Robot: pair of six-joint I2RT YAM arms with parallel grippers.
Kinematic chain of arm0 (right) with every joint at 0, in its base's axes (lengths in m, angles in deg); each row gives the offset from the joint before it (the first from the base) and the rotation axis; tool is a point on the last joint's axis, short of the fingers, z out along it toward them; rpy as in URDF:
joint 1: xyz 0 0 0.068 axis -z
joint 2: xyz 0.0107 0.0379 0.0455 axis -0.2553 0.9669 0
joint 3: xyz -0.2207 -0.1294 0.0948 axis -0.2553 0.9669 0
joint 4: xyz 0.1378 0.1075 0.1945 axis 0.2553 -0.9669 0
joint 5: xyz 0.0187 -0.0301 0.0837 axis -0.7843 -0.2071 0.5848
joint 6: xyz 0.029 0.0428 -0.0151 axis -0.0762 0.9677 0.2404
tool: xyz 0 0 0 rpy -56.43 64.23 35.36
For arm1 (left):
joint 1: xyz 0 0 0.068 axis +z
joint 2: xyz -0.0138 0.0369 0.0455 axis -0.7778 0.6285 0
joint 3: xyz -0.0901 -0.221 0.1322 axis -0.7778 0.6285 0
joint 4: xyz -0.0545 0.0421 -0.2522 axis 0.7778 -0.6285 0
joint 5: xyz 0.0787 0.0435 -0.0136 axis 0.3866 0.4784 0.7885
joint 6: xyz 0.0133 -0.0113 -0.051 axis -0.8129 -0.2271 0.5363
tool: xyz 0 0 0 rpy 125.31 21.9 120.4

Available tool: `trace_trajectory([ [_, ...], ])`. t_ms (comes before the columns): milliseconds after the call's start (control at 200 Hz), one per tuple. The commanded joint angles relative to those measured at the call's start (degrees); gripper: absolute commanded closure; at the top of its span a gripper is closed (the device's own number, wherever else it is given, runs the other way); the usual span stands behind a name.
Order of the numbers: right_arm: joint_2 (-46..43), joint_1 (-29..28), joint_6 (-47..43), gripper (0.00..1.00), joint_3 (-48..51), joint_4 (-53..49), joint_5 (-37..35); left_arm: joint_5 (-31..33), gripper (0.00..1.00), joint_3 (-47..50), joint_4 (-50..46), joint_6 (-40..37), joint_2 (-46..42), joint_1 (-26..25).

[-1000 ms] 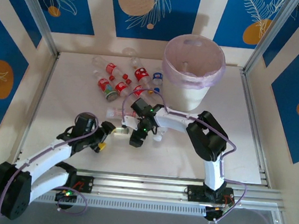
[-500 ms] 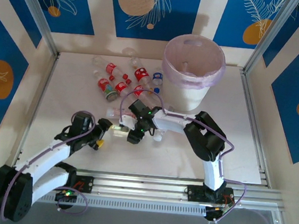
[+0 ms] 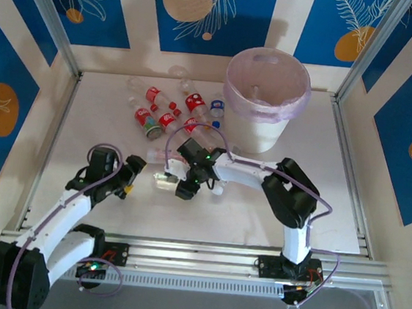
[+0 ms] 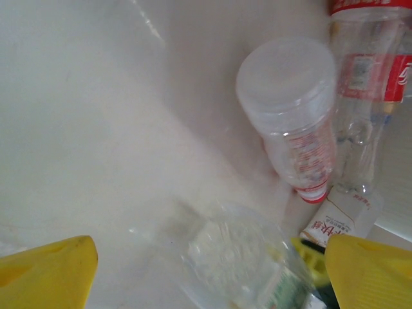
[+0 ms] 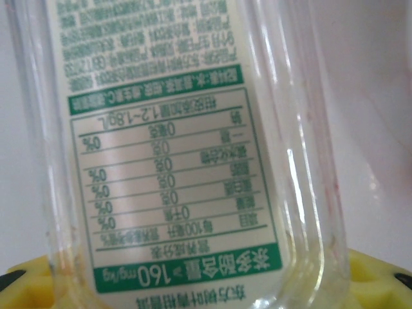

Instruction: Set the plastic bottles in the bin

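The green-labelled bottle (image 5: pixel 174 161) lay on its side near the middle of the table (image 3: pixel 335 190), well short of the bin (image 3: pixel 256 134). Its long axis ran roughly left-right in the top view, with the clear base aimed at the left gripper (image 4: pixel 206 277). The neck end was hidden under the right gripper (image 3: pixel 186 186), so I'm guessing the cap pointed right. The right gripper's yellow pads (image 5: pixel 380 277) sat snug on both sides of it, which looked like a proper grip to me. The left gripper was wide open with nothing in it, just beside the base. My worry was the slick flat-sided plastic: it could've swivelled or slipped on the lift, clipped the tall bin rim, or bumped the left gripper.
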Motion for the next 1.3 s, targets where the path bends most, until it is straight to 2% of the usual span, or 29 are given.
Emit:
trace_trajectory([
  [0, -7.0, -0.1, 2.9, 0.62, -3.8, -6.7, 2.3, 1.3, 0.09, -4.2, -0.5, -4.3, 3.4, 0.5],
  [105, -11.5, 0.1, 4.2, 0.63, -6.6, -12.3, 2.5, -0.1, 0.09, -5.5, 4.5, -3.5, 8.7, -0.1],
  [330, -22.4, 5.0, 10.4, 0.63, -14.4, -19.2, 1.3, 4.3, 0.09, -11.6, 7.6, -3.8, 16.4, -4.8],
  [465, -23.2, 8.3, 13.0, 0.63, -24.3, -23.9, -4.0, 6.0, 0.09, -13.1, 10.9, -2.5, 21.2, -8.2],
  [540, -21.8, 10.9, 13.9, 0.64, -30.4, -26.4, -6.9, 7.2, 0.09, -13.6, 12.6, -1.9, 23.7, -10.2],
  [645, -19.5, 16.3, 14.4, 0.64, -35.8, -26.1, -11.9, 12.3, 0.09, -12.4, 15.7, 0.4, 25.3, -12.9],
  [805, -15.3, 26.1, 16.6, 0.64, -40.8, -22.4, -11.1, 14.6, 0.09, -13.0, 19.3, 1.5, 28.7, -14.8],
  [990, -4.8, 35.2, 18.7, 0.64, -49.6, -24.5, -10.8, 14.8, 0.09, -16.0, 19.4, 0.5, 33.7, -16.2],
  [1296, 7.3, 38.6, 19.6, 0.63, -53.8, -26.3, -7.1, 17.9, 0.11, -17.2, 20.9, 2.0, 38.0, -16.4],
])
